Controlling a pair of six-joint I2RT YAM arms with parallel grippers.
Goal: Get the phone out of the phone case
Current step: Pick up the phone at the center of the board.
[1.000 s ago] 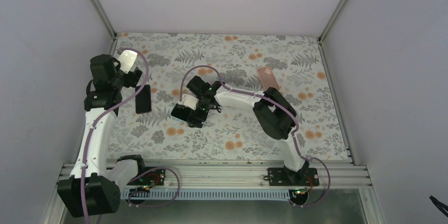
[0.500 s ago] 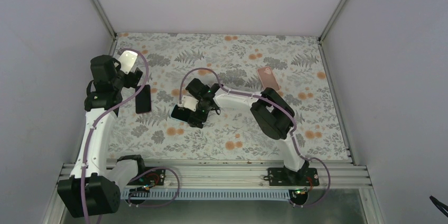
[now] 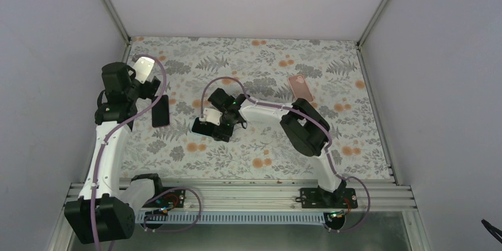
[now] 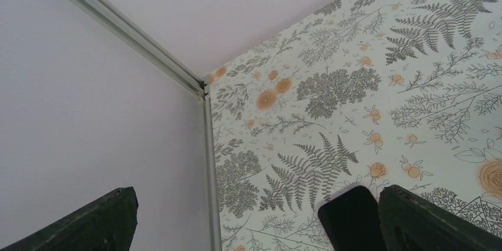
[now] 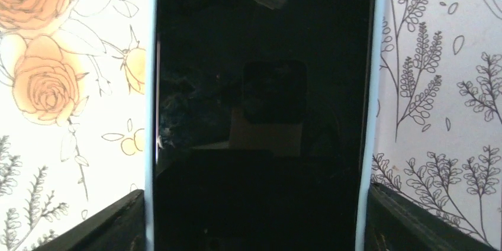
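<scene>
Black phone [image 3: 203,126] in a pale-rimmed phone case [image 3: 203,121], top view: it lies flat near the middle of the floral table [image 3: 266,162], somewhat toward the left edge. Right gripper [image 3: 214,125] is down over it. Left gripper [image 3: 154,92] hangs close to the left edge, with a second dark handset [image 3: 160,110] flat on the cloth just beside it. A pink rectangular piece [image 3: 301,87] sits toward the far right corner, well apart from both arms.

Left wrist view: fingers [image 4: 112,215] are spread wide, nothing clamped. Left gripper [image 4: 260,218] is above the cloth, and one rounded end of the dark handset [image 4: 349,218] shows between the fingers. Far left corner post is in sight.

Right wrist view: phone [image 5: 260,115] screen-up fills the frame, with the light-blue phone case [image 5: 151,85] rim along both long sides. Right gripper [image 5: 254,221] fingers [image 5: 112,227] meet the rim on each side, closed on the case.
</scene>
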